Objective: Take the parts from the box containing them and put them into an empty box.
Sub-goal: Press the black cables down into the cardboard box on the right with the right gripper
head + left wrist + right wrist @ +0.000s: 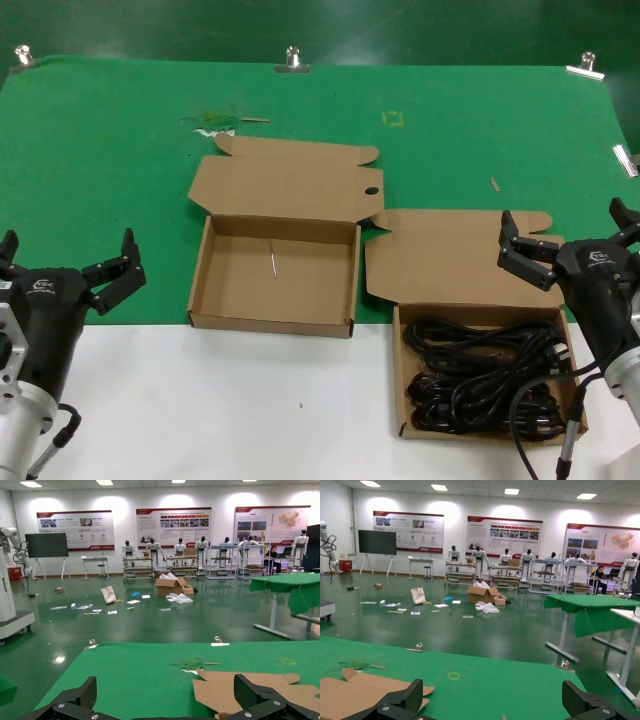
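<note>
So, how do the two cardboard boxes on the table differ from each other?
The left box holds only a thin pale sliver; the right box is full of black cables. The left box's lid has a small round hole; the right box's lid is plain. Both are brown, shallow and open, with lids folded back.

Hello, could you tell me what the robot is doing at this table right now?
Nothing has been picked up yet. The black coiled power cables all lie in the brown cardboard box on the robot's right. The shallow cardboard box with a holed lid holds only a thin pale sliver. The right gripper hovers open above the cable box's lid; the left gripper waits open at the left edge.
</note>
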`<control>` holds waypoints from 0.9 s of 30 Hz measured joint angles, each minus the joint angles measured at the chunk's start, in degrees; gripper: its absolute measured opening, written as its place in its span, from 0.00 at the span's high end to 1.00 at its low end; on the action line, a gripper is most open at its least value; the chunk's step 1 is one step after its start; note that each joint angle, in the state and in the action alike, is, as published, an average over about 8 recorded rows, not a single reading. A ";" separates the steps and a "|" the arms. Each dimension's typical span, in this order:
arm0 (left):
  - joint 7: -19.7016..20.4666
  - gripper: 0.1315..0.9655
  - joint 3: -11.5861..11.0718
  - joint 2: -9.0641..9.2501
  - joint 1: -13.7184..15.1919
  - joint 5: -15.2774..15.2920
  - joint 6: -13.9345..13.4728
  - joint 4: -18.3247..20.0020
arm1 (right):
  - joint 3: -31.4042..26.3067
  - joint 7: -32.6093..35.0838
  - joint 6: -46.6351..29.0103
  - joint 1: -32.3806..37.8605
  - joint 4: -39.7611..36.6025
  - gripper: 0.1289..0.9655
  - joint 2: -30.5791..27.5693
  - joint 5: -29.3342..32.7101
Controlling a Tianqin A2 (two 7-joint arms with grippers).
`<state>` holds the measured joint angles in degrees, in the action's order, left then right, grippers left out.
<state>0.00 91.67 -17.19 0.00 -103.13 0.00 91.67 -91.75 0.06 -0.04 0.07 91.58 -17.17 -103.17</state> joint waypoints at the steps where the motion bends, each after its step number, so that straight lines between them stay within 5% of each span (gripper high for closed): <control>1: 0.01 0.00 0.00 0.00 0.00 0.00 0.00 0.00 | 0.00 0.00 0.00 0.00 0.00 0.00 0.00 0.00; 27: 0.01 0.03 0.00 0.00 0.00 0.00 0.00 0.00 | 0.00 0.00 0.00 0.00 0.00 0.00 0.00 0.00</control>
<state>0.00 91.67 -17.19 0.00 -103.13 0.00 91.67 -91.75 0.06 -0.04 0.07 91.58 -17.17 -103.17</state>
